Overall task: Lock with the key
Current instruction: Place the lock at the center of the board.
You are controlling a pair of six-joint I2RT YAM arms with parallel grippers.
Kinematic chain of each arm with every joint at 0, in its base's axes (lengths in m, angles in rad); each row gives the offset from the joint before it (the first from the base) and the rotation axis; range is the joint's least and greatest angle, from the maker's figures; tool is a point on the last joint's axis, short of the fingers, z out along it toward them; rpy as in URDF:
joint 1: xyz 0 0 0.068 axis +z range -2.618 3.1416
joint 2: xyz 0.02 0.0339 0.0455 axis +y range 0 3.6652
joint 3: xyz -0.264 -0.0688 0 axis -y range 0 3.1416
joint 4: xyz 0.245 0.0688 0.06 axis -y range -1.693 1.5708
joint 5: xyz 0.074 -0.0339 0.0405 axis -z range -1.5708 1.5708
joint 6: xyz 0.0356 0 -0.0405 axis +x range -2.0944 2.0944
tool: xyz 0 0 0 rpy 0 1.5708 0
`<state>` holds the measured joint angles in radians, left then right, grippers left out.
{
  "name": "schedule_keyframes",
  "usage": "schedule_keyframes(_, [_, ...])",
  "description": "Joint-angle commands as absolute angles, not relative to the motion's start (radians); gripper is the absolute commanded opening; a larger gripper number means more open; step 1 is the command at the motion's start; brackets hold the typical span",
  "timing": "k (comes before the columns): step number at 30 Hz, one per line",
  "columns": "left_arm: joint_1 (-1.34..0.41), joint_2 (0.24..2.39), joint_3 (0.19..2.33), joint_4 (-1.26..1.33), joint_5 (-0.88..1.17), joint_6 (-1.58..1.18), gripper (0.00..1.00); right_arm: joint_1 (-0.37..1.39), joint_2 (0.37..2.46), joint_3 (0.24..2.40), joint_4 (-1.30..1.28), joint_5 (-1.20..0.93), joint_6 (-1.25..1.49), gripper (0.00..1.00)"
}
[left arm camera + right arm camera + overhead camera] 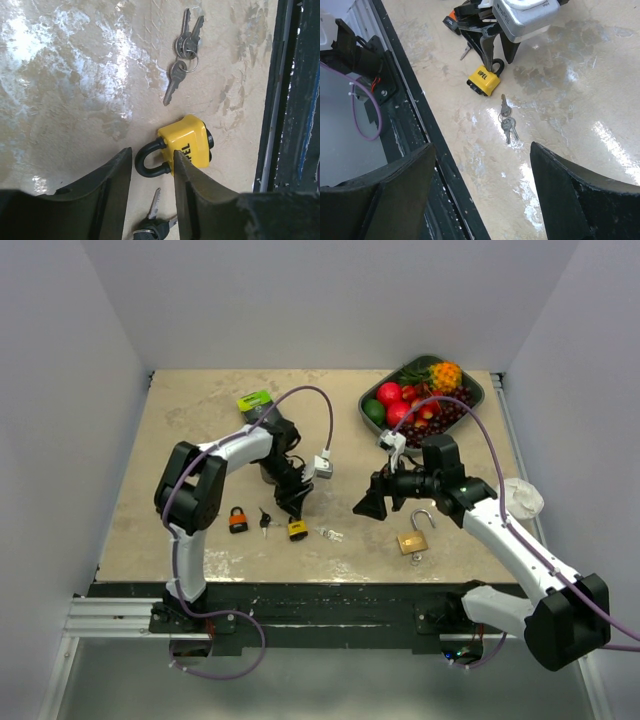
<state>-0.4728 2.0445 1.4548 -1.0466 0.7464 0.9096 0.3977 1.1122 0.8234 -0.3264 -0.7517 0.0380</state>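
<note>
A yellow padlock (189, 144) with a shut black shackle (148, 161) lies on the table, also seen from above (297, 530). My left gripper (151, 156) hangs just over it with its jaws open. The shackle lies in the gap at the tips, and the right finger (192, 195) overlaps the lock body. Black-headed keys (151, 227) lie under the gripper. A bunch of silver keys (182, 55) lies beyond the lock. My right gripper (482, 146) stands wide open and empty above the middle of the table, with the silver keys (506, 123) ahead of it.
An orange padlock (238, 520) lies left of the black-headed keys (264, 517). A brass padlock (413, 541) with its shackle open lies under the right arm. A fruit bowl (478, 390) stands at the back right and a green object (254, 400) at the back.
</note>
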Motion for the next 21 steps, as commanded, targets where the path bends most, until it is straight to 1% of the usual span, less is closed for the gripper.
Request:
schedule_keyframes(1, [-0.477, 2.036, 1.511, -1.023, 0.745, 0.931, 0.44, 0.39, 1.106, 0.874, -0.328, -0.769, 0.021, 0.8])
schedule_keyframes(4, [-0.477, 2.016, 1.529, -1.015, 0.745, 0.91, 0.48, 0.384, 1.108, 0.894, -0.362, -0.749, 0.008, 0.8])
schedule_keyframes(6, [-0.476, 1.987, 1.551, -1.025, 0.742, 0.899, 0.52, 0.376, 1.108, 0.914, -0.397, -0.721, -0.044, 0.8])
schedule_keyframes(7, [-0.477, 1.971, 1.557, -1.023, 0.744, 0.89, 0.53, 0.365, 1.108, 0.939, -0.449, -0.712, -0.063, 0.8])
schedule_keyframes(8, [-0.476, 1.953, 1.562, -1.026, 0.742, 0.885, 0.6, 0.357, 1.108, 0.952, -0.48, -0.704, -0.118, 0.8])
schedule_keyframes(10, [-0.476, 1.889, 1.568, -1.023, 0.746, 0.858, 0.64, 0.341, 1.106, 0.991, -0.581, -0.648, -0.213, 0.81])
schedule_keyframes(11, [-0.476, 1.861, 1.562, -1.006, 0.739, 0.833, 0.8, 0.334, 1.108, 1.0, -0.606, -0.609, -0.238, 0.82])
schedule_keyframes(12, [-0.472, 1.798, 1.537, -0.968, 0.733, 0.781, 0.82, 0.333, 1.115, 1.011, -0.63, -0.562, -0.256, 0.82])
schedule_keyframes(13, [-0.471, 1.763, 1.517, -0.939, 0.733, 0.749, 0.84, 0.334, 1.127, 1.047, -0.705, -0.455, -0.28, 0.83])
schedule_keyframes(14, [-0.466, 1.722, 1.491, -0.901, 0.729, 0.712, 0.99, 0.334, 1.161, 1.074, -0.748, -0.405, -0.287, 0.83])
schedule_keyframes(15, [-0.46, 1.641, 1.43, -0.814, 0.718, 0.627, 0.99, 0.333, 1.176, 1.097, -0.788, -0.359, -0.284, 0.84])
schedule_keyframes(17, [-0.45, 1.562, 1.37, -0.731, 0.715, 0.545, 0.99, 0.333, 1.216, 1.146, -0.883, -0.249, -0.258, 0.83])
schedule_keyframes(19, [-0.43, 1.464, 1.293, -0.612, 0.701, 0.424, 0.99, 0.331, 1.224, 1.187, -0.909, -0.195, -0.194, 0.84])
schedule_keyframes(21, [-0.404, 1.384, 1.234, -0.521, 0.693, 0.321, 0.99, 0.331, 1.229, 1.212, -0.937, -0.196, -0.198, 0.86])
